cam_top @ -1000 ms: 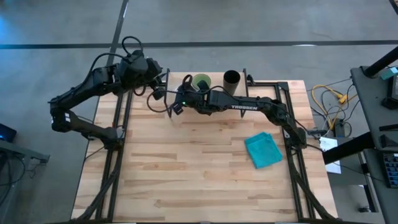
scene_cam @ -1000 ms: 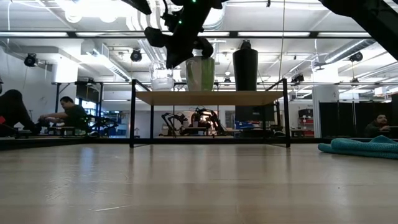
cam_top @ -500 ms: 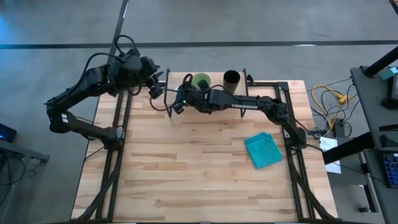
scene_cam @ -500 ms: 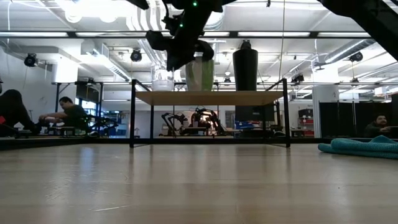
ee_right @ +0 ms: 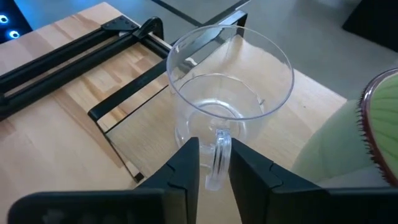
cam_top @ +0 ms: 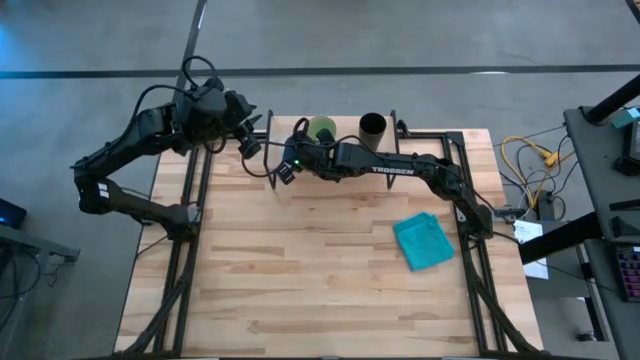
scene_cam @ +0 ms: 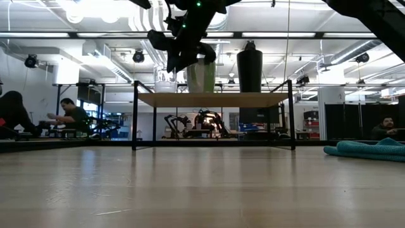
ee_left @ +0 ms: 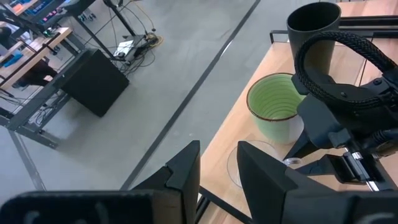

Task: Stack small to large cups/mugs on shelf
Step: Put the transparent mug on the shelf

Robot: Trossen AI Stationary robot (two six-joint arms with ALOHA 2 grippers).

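Observation:
The small clear glass cup (ee_right: 230, 106) stands on its base at the left end of the shelf (scene_cam: 215, 99), also in the low view (scene_cam: 166, 85). The green mug (cam_top: 322, 129) stands beside it at mid-shelf, and the black cup (cam_top: 372, 125) stands farther right. My right gripper (ee_right: 214, 149) is at the glass cup's handle, opening. My left gripper (ee_left: 217, 155) is open and hovers off the shelf's left end (cam_top: 250, 143), holding nothing. My right gripper has loosened, with the glass cup's handle (ee_right: 219, 134) still between its two fingers. The fingers (ee_right: 186, 165) slant down at it from above, on the cup's near side. The cup is upright with its base on the shelf board.
A teal folded cloth (cam_top: 423, 241) lies on the table's right half, near the right arm's base. Black frame rails run along the table's left and right edges. The wide near part of the tabletop (cam_top: 300, 280) holds no objects. People sit in the room beyond the table.
My right gripper has come down a little with the glass cup, which went from just above the shelf board to standing on it. My left gripper has hardly moved.

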